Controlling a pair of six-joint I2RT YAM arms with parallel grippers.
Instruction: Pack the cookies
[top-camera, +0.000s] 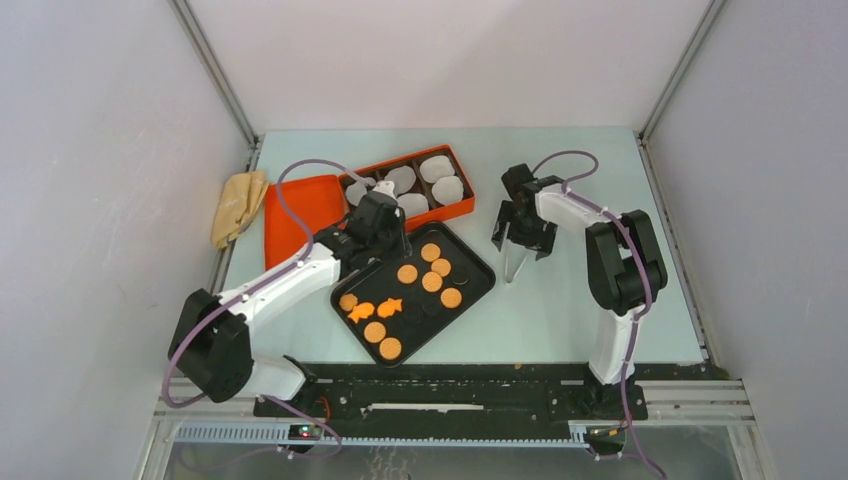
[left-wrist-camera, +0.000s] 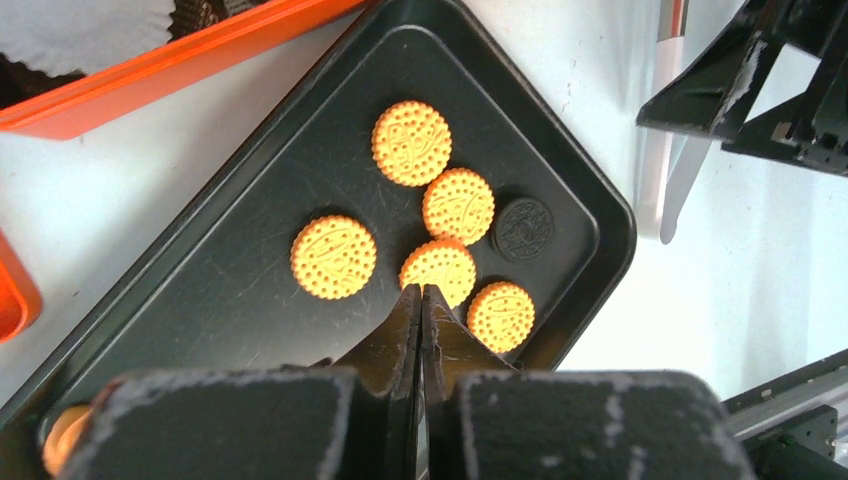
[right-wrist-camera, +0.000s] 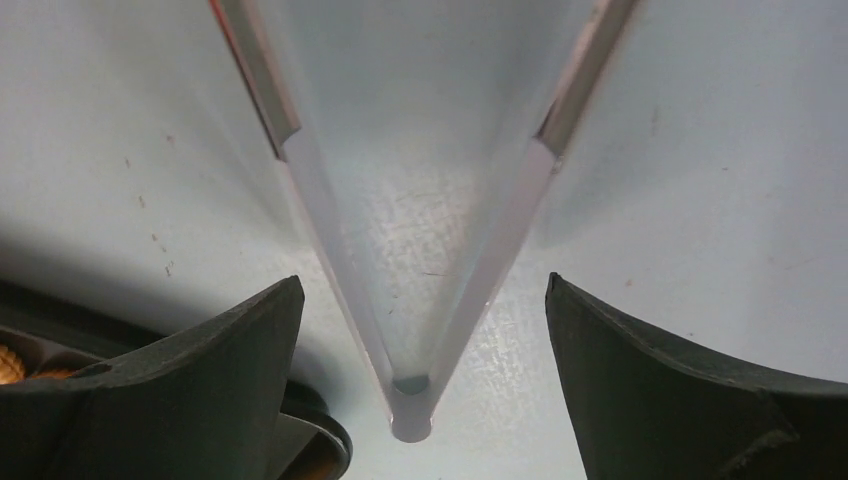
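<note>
Several round orange cookies (top-camera: 432, 282) and two orange fish-shaped ones (top-camera: 361, 312) lie on a black tray (top-camera: 478, 262). In the left wrist view, round cookies (left-wrist-camera: 333, 257) and a dark one (left-wrist-camera: 524, 228) lie on the tray (left-wrist-camera: 250, 200). My left gripper (top-camera: 398, 243) hangs over the tray's far left side. It is shut and empty (left-wrist-camera: 421, 290), its tips well above the round cookies (left-wrist-camera: 438, 270). My right gripper (top-camera: 520, 240) is open (right-wrist-camera: 422, 278) and straddles pale translucent tongs (right-wrist-camera: 410, 400) lying on the table. Its fingers (right-wrist-camera: 200, 380) do not touch them.
An orange box (top-camera: 455, 210) with white paper liners (top-camera: 447, 188) stands behind the tray, and its orange lid (top-camera: 300, 215) lies to the left. A tan cloth (top-camera: 238, 205) lies at the far left edge. The tongs (top-camera: 512, 262) lie just right of the tray.
</note>
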